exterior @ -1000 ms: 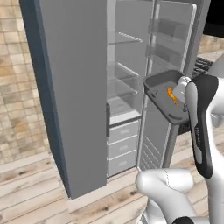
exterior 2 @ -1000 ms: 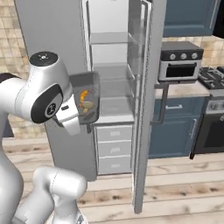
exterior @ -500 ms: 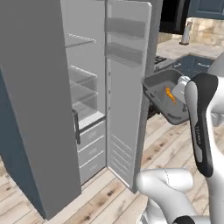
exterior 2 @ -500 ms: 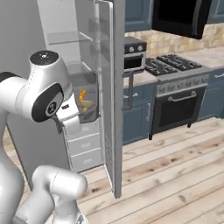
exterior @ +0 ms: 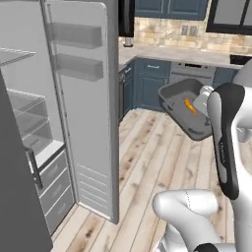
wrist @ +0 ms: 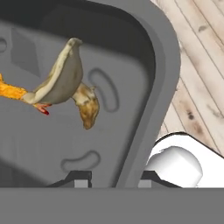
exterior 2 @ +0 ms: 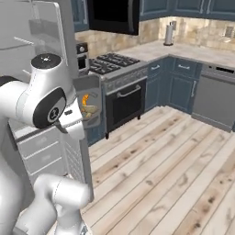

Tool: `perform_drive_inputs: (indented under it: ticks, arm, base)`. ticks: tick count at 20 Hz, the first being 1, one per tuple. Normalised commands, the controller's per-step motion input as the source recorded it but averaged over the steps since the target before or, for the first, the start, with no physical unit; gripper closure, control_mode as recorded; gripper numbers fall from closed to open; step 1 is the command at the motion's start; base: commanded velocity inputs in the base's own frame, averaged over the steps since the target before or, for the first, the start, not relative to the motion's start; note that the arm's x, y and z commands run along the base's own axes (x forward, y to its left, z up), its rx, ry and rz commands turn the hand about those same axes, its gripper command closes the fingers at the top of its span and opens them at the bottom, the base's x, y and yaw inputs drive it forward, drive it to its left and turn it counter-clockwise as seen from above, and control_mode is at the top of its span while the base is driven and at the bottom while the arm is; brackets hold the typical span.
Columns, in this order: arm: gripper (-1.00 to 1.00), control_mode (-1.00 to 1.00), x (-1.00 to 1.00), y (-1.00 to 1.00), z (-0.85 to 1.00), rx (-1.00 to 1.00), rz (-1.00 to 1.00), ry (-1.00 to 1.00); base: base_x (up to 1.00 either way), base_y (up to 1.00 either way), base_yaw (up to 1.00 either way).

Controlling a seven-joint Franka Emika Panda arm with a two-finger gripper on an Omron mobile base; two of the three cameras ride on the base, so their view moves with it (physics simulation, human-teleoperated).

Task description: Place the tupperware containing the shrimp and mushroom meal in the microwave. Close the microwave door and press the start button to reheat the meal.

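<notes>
Hand view showed the two-finger gripper (wrist: 111,177) pinched on the raised rim of the shallow see-through greyish rectangular tupperware (wrist: 131,78), one dark tip inside the wall and one outside, with the tan-brown mushroom lump and curved orange shrimp of the meal (wrist: 65,87) lying on the tub's floor just ahead of the tips. Over in the left base view the tub (exterior: 184,109) hung tilted in the air at the end of the white arm, above the pale wooden plank floor (exterior: 147,162), with the open grey fridge door (exterior: 88,113) well off to the gripper's left. Right base view had the wide black built-in microwave (exterior 2: 112,16) high above the stove (exterior 2: 108,62), well apart from the held tub (exterior 2: 89,108).
</notes>
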Motion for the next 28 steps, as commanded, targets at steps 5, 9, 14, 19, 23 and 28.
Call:
perform_drive_inputs:
  ticks: [5, 9, 14, 19, 23, 28]
  arm:
    - [1.0, 1.0, 0.0, 0.0, 0.0, 0.0, 0.0, 0.0]
    - [1.0, 1.0, 0.0, 0.0, 0.0, 0.0, 0.0, 0.0]
    - [1.0, 1.0, 0.0, 0.0, 0.0, 0.0, 0.0, 0.0]
    - [1.0, 1.0, 0.0, 0.0, 0.0, 0.0, 0.0, 0.0]
    - [1.0, 1.0, 0.0, 0.0, 0.0, 0.0, 0.0, 0.0]
    - [1.0, 1.0, 0.0, 0.0, 0.0, 0.0, 0.0, 0.0]
  base:
    - [0.1, -0.01, -0.52]
    - [0.35, 0.0, -0.36]
    - [0.6, 0.0, -0.13]
    - [0.85, 0.0, -0.04]
    - [0.91, 0.0, 0.0]
    - [0.85, 0.0, 0.11]
